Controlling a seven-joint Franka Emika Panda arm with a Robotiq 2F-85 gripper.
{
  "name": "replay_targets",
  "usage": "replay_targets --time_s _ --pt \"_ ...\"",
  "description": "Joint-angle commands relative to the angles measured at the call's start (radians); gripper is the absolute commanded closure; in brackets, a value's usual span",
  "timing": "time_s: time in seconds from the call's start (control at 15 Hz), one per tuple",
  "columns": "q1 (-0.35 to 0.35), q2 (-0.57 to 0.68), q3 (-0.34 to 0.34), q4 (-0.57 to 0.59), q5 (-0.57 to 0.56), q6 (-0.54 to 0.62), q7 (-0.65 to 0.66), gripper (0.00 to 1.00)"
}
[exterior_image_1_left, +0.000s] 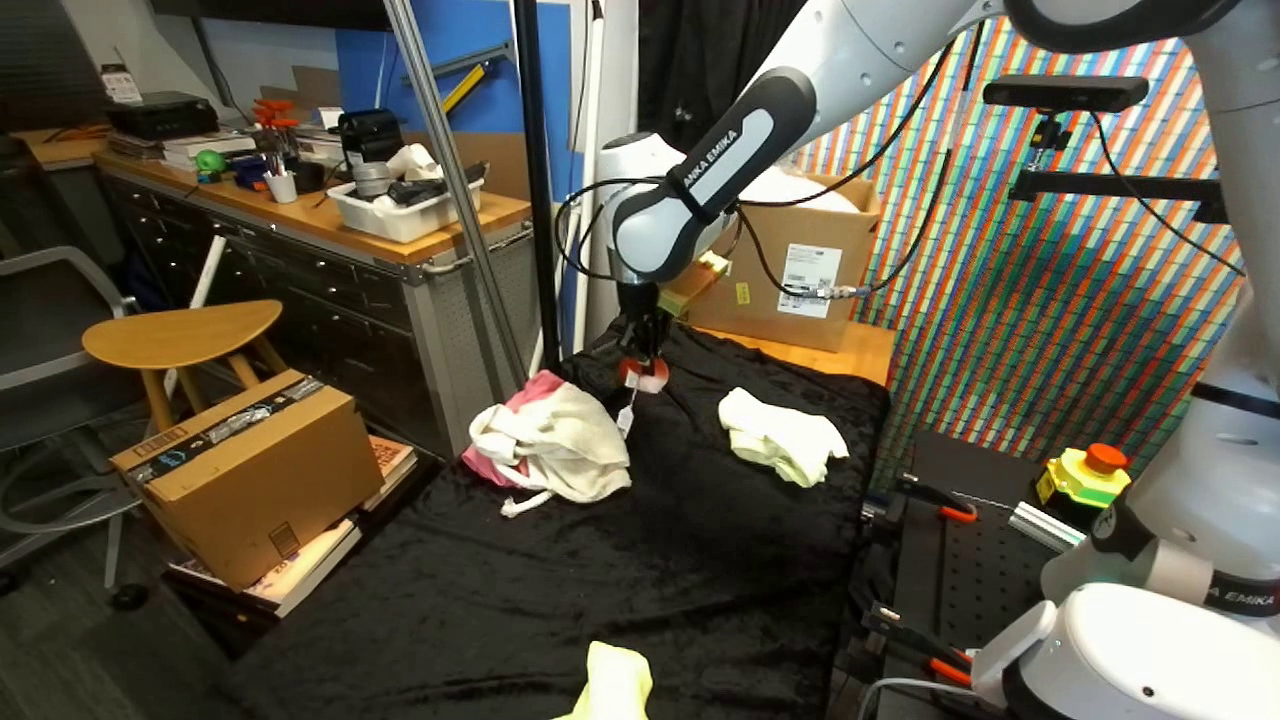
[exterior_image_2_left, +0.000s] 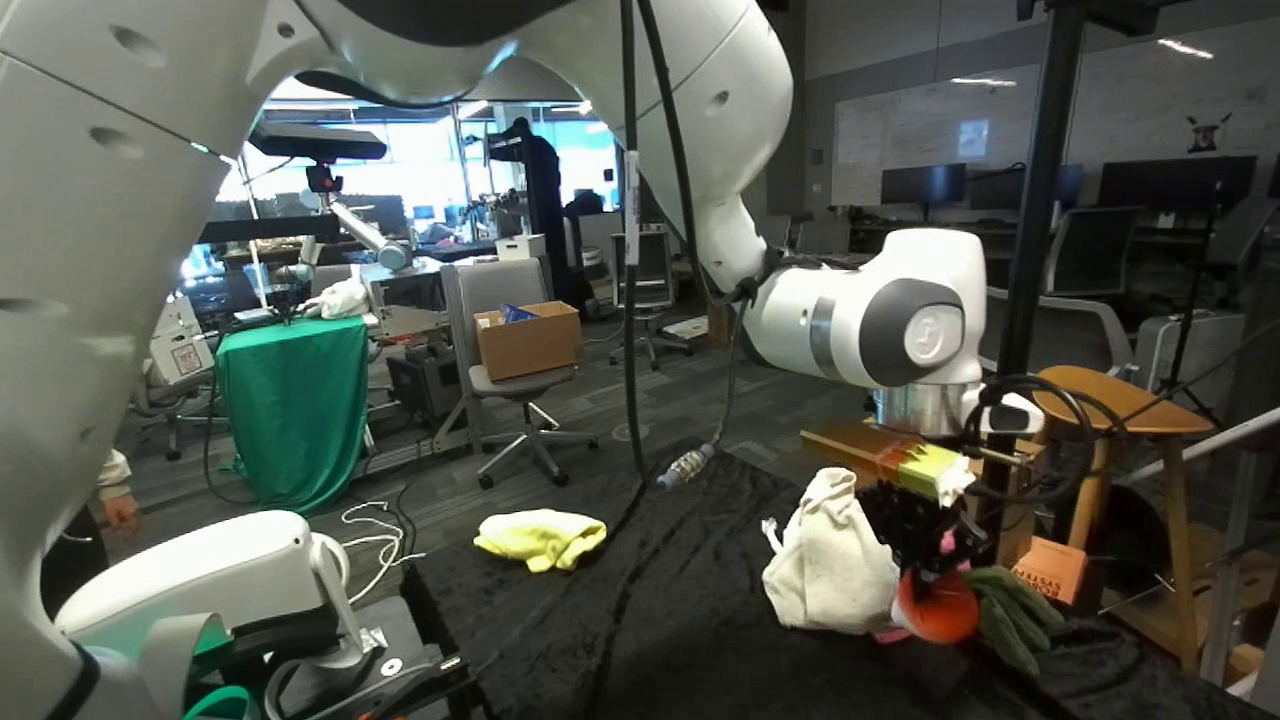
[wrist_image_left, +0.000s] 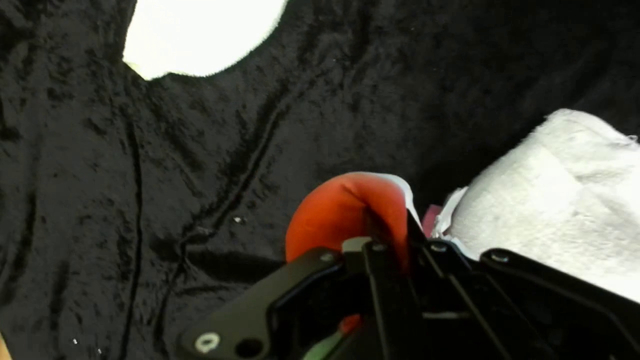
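Wrist view: gripper (wrist_image_left: 402, 250) is pinching orange item (wrist_image_left: 327, 217), jaws nearly together; bag (wrist_image_left: 560, 200) crowding rt edge, blk cloth (wrist_image_left: 95, 200) reaching left.

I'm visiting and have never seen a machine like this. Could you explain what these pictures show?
You're looking at a robot arm, mostly white, that bends at joints and ends in a black pincer. Two pictures come from cameras standing apart from it; the third comes from a camera on the arm itself, so the pincer shows up close.

The pincer is shut on a soft red-orange thing; I can't tell what it is. Underneath spreads a black cloth. On it lie a crumpled pale yellow cloth and what looks like a cream drawstring bag. An exterior view also shows something dark green beside the held thing.
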Motion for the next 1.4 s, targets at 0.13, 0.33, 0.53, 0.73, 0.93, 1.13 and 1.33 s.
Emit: replay_targets --time_s 0.13,0.33,0.53,0.73,0.93,1.13,1.33 --pt "0.057 -0.092 0.054 -0.077 -0.041 0.079 -0.057 0.95" --pt "0.084 -0.084 0.072 -0.073 -0.046 0.127 -0.056 0.95" --pt "0.102 -0.062 0.086 -0.059 -0.046 0.155 -0.062 0.95" --pt "0.119 -0.025 0.085 -0.031 -0.048 0.158 -0.056 0.95" --pt "0.135 0.02 0.073 -0.012 -0.056 0.173 -0.037 0.96" --pt "0.138 0.069 0.071 0.009 -0.043 0.209 -0.014 0.96" --pt "0.139 0.128 0.069 0.05 -0.034 0.214 0.002 0.96"
